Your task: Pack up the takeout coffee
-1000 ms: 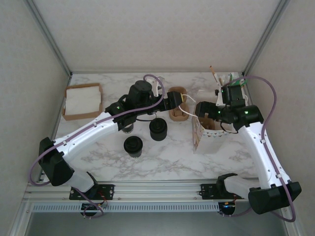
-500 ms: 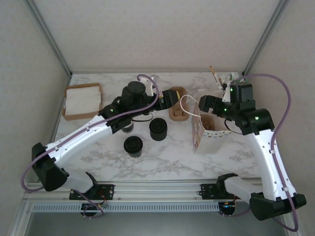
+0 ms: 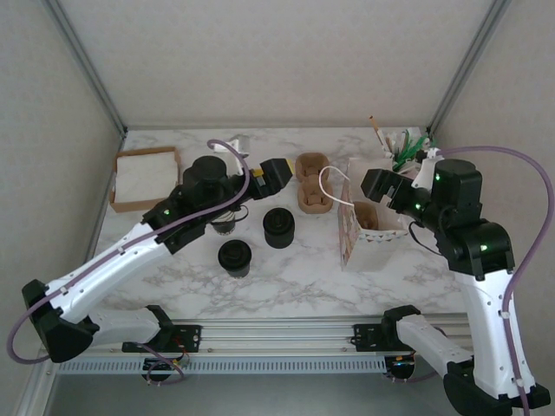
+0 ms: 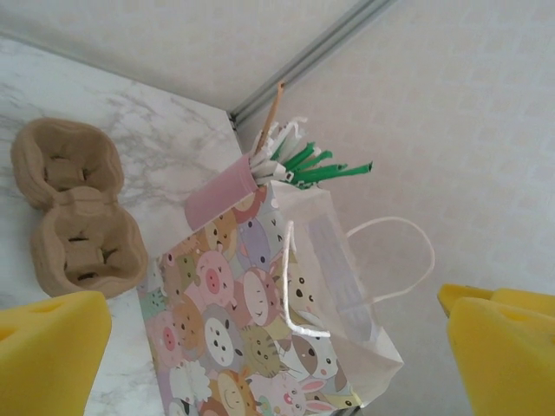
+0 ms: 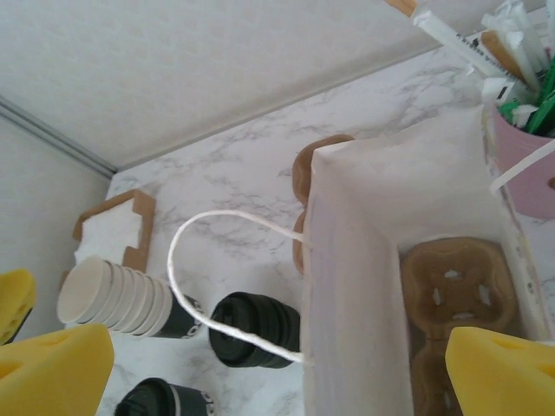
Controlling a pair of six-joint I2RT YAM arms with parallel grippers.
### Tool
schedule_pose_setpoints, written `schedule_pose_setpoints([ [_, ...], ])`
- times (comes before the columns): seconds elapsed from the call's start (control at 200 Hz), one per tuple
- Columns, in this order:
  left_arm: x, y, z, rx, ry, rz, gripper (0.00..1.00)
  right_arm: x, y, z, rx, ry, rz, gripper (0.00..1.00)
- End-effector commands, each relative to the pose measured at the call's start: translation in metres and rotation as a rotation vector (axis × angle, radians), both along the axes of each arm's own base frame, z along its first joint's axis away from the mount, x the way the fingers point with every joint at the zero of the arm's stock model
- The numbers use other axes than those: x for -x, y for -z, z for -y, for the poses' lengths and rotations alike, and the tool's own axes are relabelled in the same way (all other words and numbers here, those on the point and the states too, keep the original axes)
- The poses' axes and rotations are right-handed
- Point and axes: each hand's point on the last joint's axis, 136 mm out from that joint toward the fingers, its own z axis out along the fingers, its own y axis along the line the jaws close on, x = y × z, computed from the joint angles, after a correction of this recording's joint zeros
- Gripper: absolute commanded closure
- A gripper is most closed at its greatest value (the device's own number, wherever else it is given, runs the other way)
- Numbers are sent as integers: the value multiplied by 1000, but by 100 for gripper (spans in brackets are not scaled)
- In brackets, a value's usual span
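The takeout coffee point(image 3: 235, 257), a small cup under a round black lid, stands on the marble in front of my left arm; in the right wrist view the coffee point(image 5: 163, 402) sits at the bottom edge. My left gripper point(image 3: 270, 176) hovers open left of the loose cardboard carrier point(image 3: 312, 182), nothing between its yellow pads point(image 4: 48, 355). The animal-print paper bag point(image 3: 362, 227) stands open with a carrier point(image 5: 458, 295) inside. My right gripper point(image 3: 379, 185) is open above the bag's far rim, empty. In the left wrist view the left gripper point(image 4: 277, 347) faces the bag point(image 4: 251, 312).
A stack of black lids point(image 3: 278, 227) stands beside the coffee, and a stack of lidless cups point(image 5: 121, 299) lies partly under my left arm. A napkin tray point(image 3: 146, 178) sits back left. A pink cup of straws and stirrers point(image 3: 403, 149) stands behind the bag.
My left gripper drew back to the left, away from the bag's white handle, and its jaws widened. My right gripper pulled back to the right and higher. The bag stays standing.
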Motion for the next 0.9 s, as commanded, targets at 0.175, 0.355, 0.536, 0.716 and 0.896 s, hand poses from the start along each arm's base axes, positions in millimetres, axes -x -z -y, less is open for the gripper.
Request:
schedule_pose_setpoints([
  [0.175, 12, 12, -47, -68, -127, 11, 0, 16, -21, -17, -104, -92, 30, 1],
  [0.355, 20, 30, -69, -108, -187, -28, 1, 21, -20, -30, -155, -165, 17, 1],
  [0.536, 30, 54, -84, -142, -214, -75, 0, 21, -17, -46, -206, -233, -19, 1],
  [0.716, 37, 83, -94, -174, -232, -145, 0, 21, -5, -63, -168, -287, -61, 1],
  [0.896, 42, 105, -110, -184, -278, -195, 0, 22, 6, -83, -54, -341, -86, 1],
])
